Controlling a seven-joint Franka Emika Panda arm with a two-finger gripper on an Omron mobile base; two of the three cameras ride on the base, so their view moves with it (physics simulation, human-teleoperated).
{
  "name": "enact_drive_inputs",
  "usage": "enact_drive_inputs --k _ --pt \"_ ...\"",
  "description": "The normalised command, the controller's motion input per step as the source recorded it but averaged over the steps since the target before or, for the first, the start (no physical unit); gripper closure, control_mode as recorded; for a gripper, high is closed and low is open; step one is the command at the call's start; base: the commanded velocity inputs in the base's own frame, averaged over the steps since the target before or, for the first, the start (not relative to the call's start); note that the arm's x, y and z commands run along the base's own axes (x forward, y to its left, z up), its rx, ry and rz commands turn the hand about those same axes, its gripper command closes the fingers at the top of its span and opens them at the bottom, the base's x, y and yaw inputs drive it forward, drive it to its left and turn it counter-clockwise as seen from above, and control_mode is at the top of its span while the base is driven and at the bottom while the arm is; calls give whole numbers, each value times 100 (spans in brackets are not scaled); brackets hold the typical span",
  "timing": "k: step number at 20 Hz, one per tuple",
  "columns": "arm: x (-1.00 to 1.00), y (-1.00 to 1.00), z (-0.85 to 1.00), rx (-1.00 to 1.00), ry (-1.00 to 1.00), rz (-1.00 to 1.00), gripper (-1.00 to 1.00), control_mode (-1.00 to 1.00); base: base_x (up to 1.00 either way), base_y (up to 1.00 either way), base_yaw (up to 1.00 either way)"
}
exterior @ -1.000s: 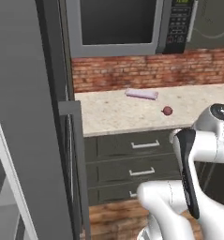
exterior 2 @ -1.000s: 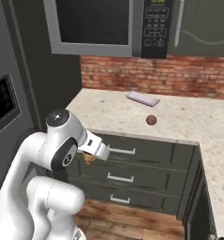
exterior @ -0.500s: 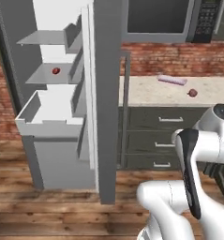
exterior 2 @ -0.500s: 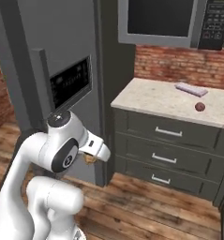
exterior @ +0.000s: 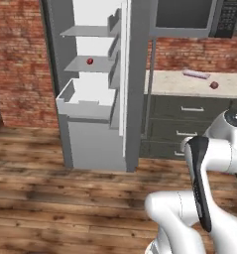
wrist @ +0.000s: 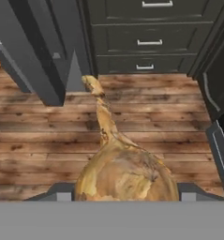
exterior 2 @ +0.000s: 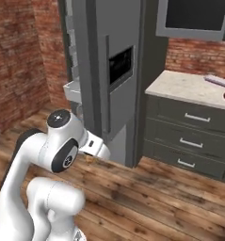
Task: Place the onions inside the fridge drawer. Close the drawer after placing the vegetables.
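Since the earlier frame my base has swung round, bringing the open fridge drawer into view well ahead of my gripper, clamped on the onion, stem pointing forward.

Base swung left: fridge with pulled-out fridge drawer now central in left base view

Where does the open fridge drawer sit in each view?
Left base view: the fridge drawer juts out at upper left, below the shelf with a small red ball.
Right base view: one corner pokes out left of the fridge.
Hand view: I cannot identify it.
Shared landmark: the fridge.
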Motion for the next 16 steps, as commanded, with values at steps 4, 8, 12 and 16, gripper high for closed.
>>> enact_drive_inputs --k 4,8,12,16 --pt "0 0 0 0 0 0 100 100 -27 99 20" --pt "0 0 0 0 0 0 100 100 -3 100 30" --pt "0 0 0 0 0 0 100 100 7 76 35" --pt "0 0 0 0 0 0 100 100 28 77 36"
